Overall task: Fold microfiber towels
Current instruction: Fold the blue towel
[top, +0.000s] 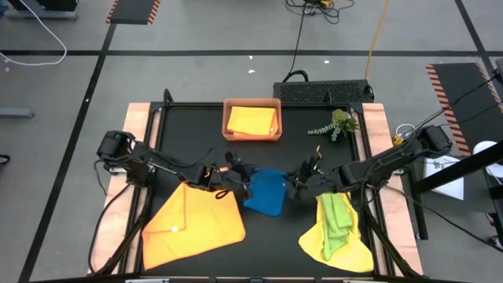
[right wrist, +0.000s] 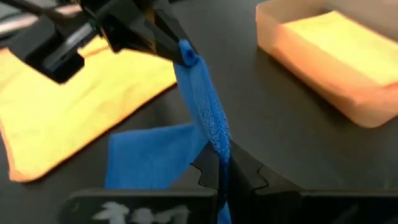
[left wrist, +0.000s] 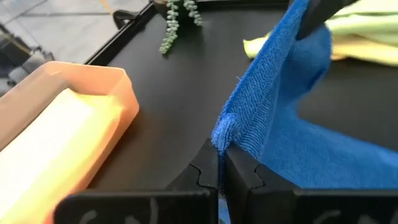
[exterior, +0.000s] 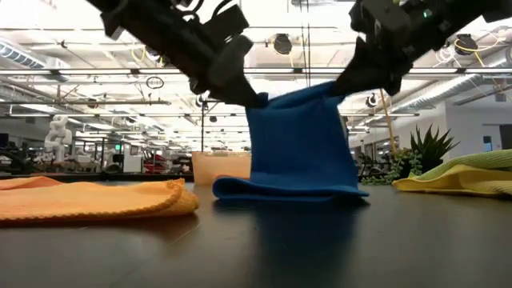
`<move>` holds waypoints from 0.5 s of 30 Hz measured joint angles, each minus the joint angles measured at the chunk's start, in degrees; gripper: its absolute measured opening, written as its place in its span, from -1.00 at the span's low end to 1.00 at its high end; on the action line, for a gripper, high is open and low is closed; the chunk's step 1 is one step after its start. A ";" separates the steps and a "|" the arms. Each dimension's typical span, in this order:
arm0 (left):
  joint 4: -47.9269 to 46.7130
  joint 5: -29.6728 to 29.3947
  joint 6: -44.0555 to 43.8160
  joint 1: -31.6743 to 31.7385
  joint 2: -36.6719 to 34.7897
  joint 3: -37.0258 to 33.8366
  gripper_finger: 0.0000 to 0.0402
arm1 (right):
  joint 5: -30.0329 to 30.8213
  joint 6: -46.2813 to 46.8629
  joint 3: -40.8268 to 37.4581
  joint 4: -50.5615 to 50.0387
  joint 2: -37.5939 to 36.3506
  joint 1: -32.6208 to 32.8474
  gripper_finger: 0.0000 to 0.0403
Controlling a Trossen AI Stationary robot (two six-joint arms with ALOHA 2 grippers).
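1. No word, brand name or number can be read in any of the views.
2. The only markings are pale smudged shapes along the dark housing of the right wrist's own pincer (right wrist: 222,175), below its fingertips; they cannot be made out as letters.
3. Similar faint shapes show on the housing below the left pincer (left wrist: 222,163), also unreadable.

Bright ceiling strip lights (exterior: 96,48) glare behind the silhouetted arms, the black table (exterior: 256,240) stays dim, and cloth just beyond each gripper's fingers is sharp.
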 joint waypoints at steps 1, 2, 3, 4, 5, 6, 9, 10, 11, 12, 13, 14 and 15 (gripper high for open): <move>1.48 0.06 0.90 -0.16 0.00 -1.00 -0.97 | -0.04 0.35 -0.42 0.61 0.90 0.23 -1.00; 2.61 0.08 1.46 -0.27 0.02 -1.83 -0.98 | -0.11 0.67 -0.89 1.69 1.80 0.48 -1.00; 3.52 0.19 1.75 -0.34 0.02 -2.53 -0.98 | -0.44 0.98 -1.24 2.68 2.63 0.74 -1.00; 4.11 0.29 1.92 -0.36 0.02 -3.10 -0.98 | -1.43 1.04 -1.60 4.23 3.50 0.96 -1.00; 4.22 0.31 2.02 -0.36 0.01 -3.45 -0.98 | -2.36 1.01 -1.98 6.20 4.37 1.17 -1.00; 4.18 0.31 2.16 -0.49 0.02 -3.67 -0.97 | -3.21 0.97 -2.29 7.97 5.27 1.50 -1.00; 3.86 1.02 4.06 -1.41 0.02 -4.01 -0.97 | -5.85 0.69 -2.69 12.39 7.59 2.55 -1.00; 3.75 1.56 4.70 -1.74 0.02 -4.03 -0.98 | -6.62 0.67 -2.69 13.62 8.22 2.91 -1.00; 3.69 1.93 5.11 -2.09 0.02 -4.03 -0.98 | -7.28 0.62 -2.69 14.60 8.80 3.31 -1.00; 3.68 2.06 5.55 -2.48 0.02 -4.06 -0.98 | -7.36 0.65 -2.69 15.01 9.30 3.76 -1.00; 3.68 2.07 6.01 -2.97 0.02 -4.06 -0.97 | -7.40 0.76 -2.69 15.32 9.89 4.25 -1.00; 3.68 2.11 6.28 -3.57 0.03 -4.06 -0.97 | -7.47 0.76 -2.69 15.41 10.40 4.66 -1.00; 3.70 2.22 6.40 -4.22 0.07 -4.06 -0.97 | -7.53 0.98 -2.69 15.42 10.91 5.11 -1.00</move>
